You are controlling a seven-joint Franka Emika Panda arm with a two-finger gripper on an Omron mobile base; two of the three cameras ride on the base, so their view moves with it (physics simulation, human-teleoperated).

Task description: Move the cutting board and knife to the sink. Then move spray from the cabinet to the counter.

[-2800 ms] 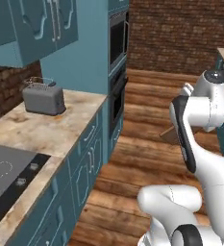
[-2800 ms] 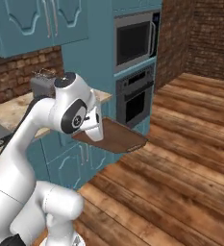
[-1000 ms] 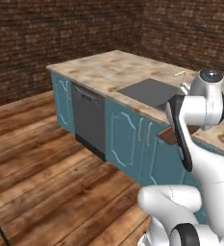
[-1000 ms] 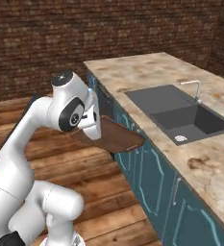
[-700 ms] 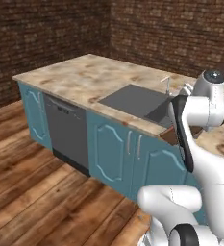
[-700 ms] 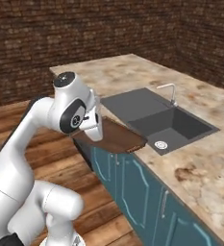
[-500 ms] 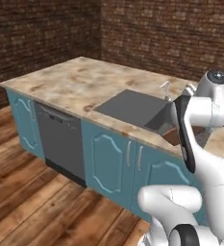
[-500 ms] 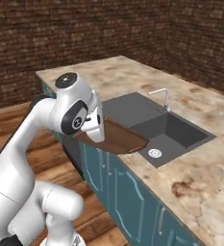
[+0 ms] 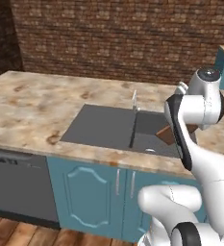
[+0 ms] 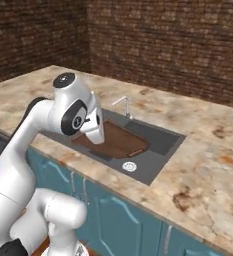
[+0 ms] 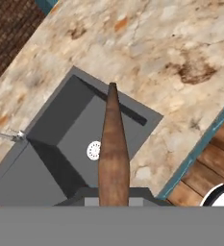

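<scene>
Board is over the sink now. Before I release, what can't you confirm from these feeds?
- The gripper's fingers: hidden behind the white hand in both base views; visible only on either side of the cutting board in the hand view.
- Cutting board: the arm covers most of it in the left base view.
- Sink basin under the board: covered by it in the right base view.

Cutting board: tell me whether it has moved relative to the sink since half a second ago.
Yes. The cutting board, clamped in the gripper, now hangs over the sink basin; earlier it was short of it.
</scene>
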